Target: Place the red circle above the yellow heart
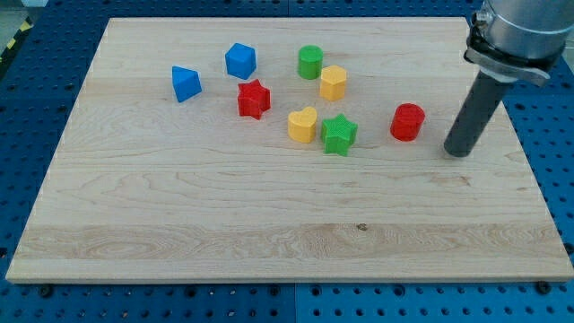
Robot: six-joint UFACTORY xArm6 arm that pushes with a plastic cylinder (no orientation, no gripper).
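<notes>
Red circle (407, 122), a short ribbed cylinder, stands at the view's right of the wooden board (179, 224), well apart from the yellow heart (302, 126), with the green star (339, 135) between them. My tip (458, 151) rests just to its right, plausibly placed for a leftward push. The arm carries no pincer, so nothing is grasped.

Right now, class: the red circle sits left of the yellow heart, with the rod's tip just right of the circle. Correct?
Not quite. The camera view shows the red circle right of the yellow heart, not left. My tip is indeed just right of the circle.
</notes>
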